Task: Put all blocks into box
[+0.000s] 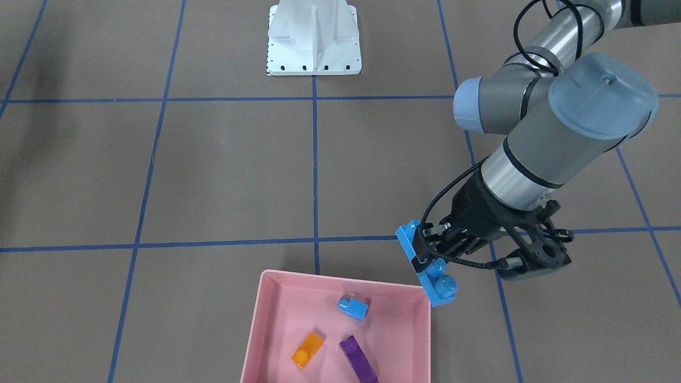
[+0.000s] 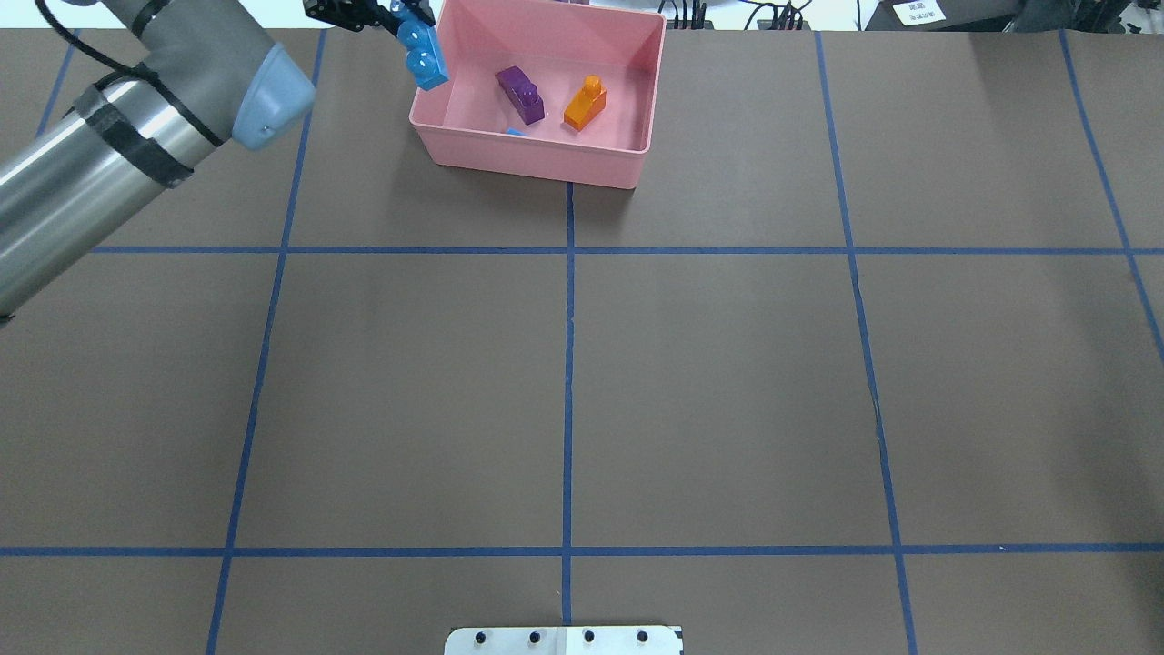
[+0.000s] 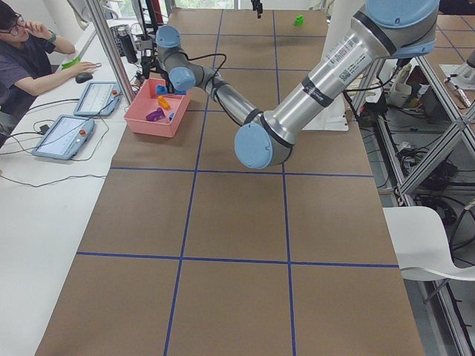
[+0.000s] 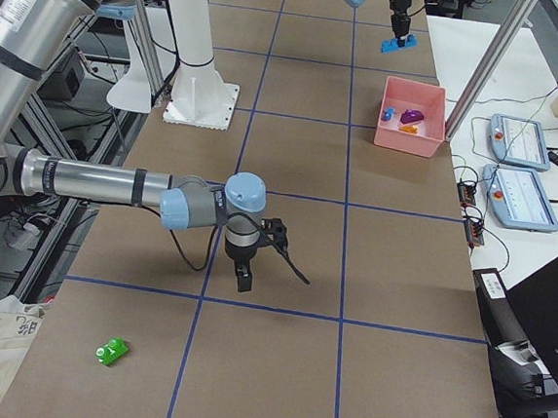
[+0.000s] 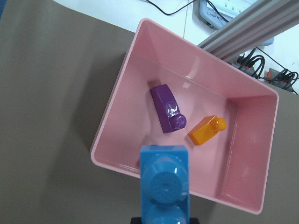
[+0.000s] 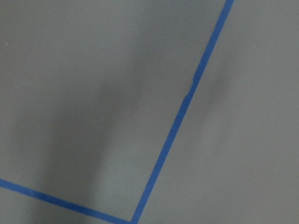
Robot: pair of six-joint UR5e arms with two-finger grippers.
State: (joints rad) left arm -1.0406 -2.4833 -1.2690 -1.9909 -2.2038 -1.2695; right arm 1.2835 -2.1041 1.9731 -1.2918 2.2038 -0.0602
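Note:
My left gripper [image 1: 425, 249] is shut on the long blue brick [image 1: 429, 272] and holds it above the corner of the pink box [image 1: 254, 324]. The wrist view shows this brick [image 5: 164, 186] over the box's near wall [image 5: 112, 112]. Inside the box lie the short blue brick [image 1: 353, 307], the orange brick [image 1: 307, 349] and the purple brick [image 1: 358, 359]. The green brick [image 4: 110, 352] lies on the table far from the box. My right gripper [image 4: 243, 280] points down over the table some way from the green brick; I cannot tell if it is open or shut.
The white pedestal base [image 1: 314, 40] stands at the robot's side of the table. Blue tape lines [image 6: 180, 112] cross the brown surface. An operator [image 3: 26, 44] sits past the box's end with tablets [image 3: 63, 136] on a white table.

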